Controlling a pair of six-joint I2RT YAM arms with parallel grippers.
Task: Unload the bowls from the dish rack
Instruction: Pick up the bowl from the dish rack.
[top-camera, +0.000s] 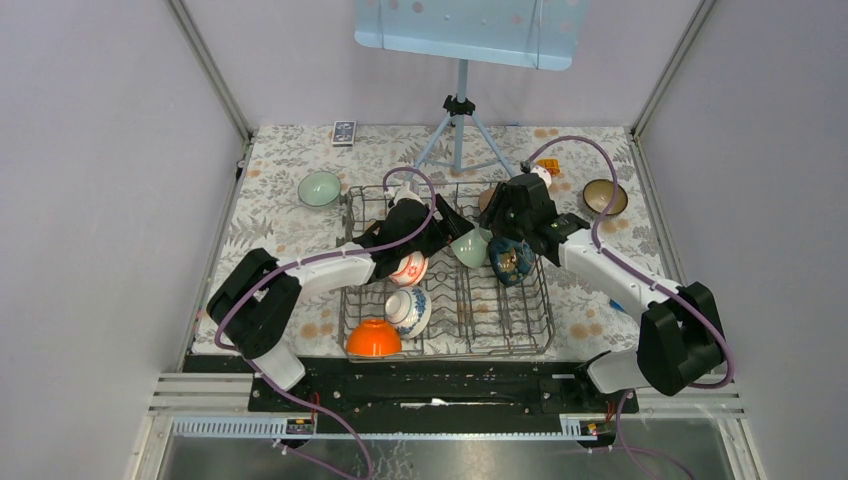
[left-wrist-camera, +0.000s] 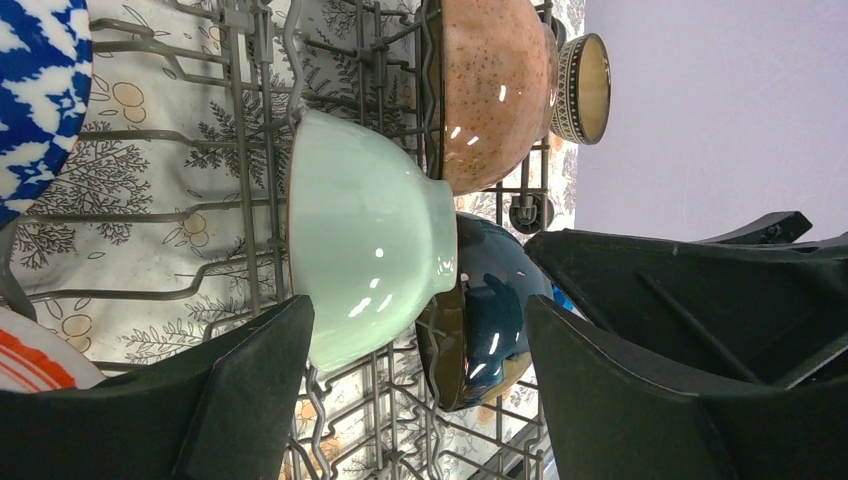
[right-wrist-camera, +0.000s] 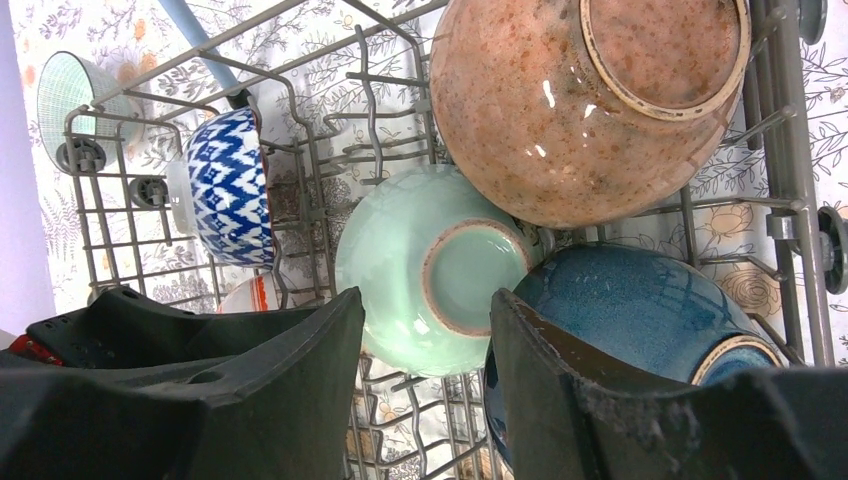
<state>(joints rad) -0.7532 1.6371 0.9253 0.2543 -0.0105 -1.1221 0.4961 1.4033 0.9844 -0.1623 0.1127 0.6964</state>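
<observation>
At least two are out: a pale green bowl (top-camera: 319, 187) upper left, a brown bowl (top-camera: 605, 196) upper right. About six remain in the central dish rack (top-camera: 450, 353). The left gripper (left-wrist-camera: 415, 320) and right gripper (right-wrist-camera: 425, 305), both spread and empty, flank the racked green bowl (top-camera: 470, 247).

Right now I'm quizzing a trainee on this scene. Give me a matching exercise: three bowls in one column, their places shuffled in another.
Bowls:
1. orange bowl
2. brown bowl
3. dark blue bowl

Places:
A. on the table, right of the dish rack
B. in the rack, right side
C. in the rack, near left corner

Pairs: 1-C, 2-A, 3-B
</observation>
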